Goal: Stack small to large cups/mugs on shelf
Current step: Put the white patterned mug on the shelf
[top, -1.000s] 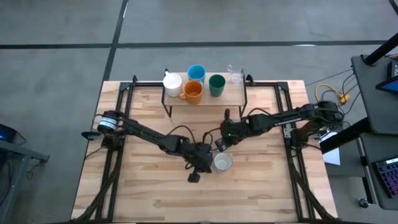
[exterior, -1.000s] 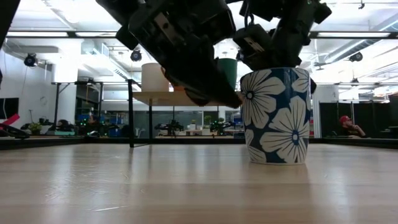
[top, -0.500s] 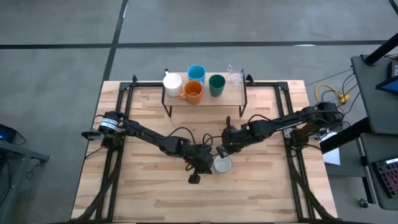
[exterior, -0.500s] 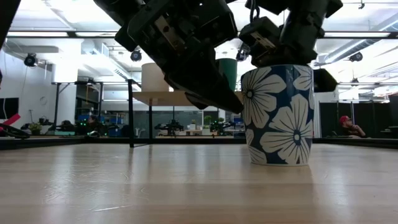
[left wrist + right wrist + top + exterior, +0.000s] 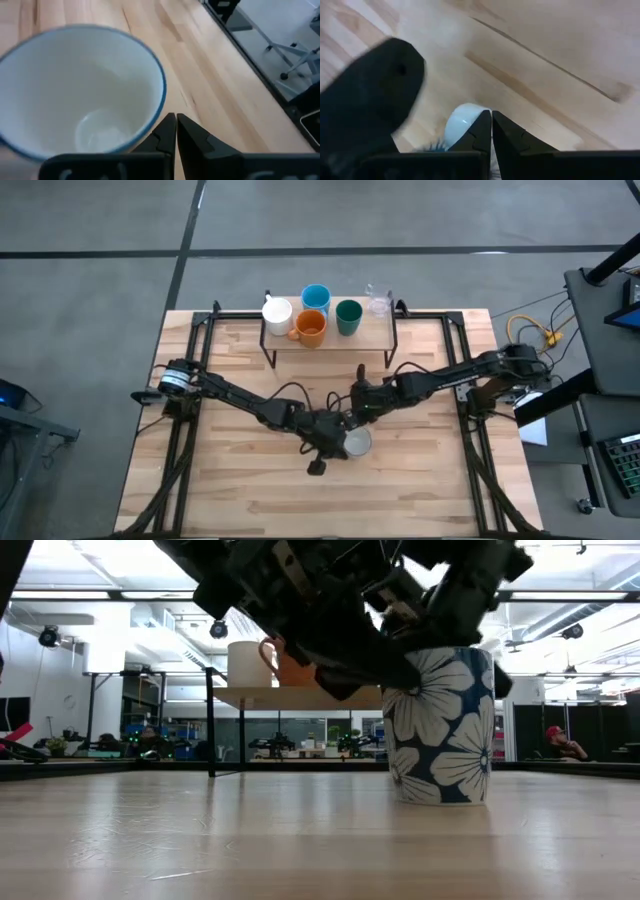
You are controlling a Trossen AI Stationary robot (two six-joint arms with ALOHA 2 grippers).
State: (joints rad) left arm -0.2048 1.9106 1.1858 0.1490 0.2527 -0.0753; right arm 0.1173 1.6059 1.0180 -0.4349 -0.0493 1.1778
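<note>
Overhead, both pressed-together pincers crowd the mug (image 5: 357, 442); only the low view reveals its blue-and-white flower pattern.

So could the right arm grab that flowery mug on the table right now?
Probably not yet: the right pincer is right beside the flowery mug, but shut, and the left pincer crowds the mug's other side.

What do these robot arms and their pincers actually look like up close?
Both arms are dark, slim and jointed, with black cables looping alongside. The left arm's base carries a silver-and-black round motor housing. The left gripper and right gripper each end in two flat, tapering black fingers.
</note>
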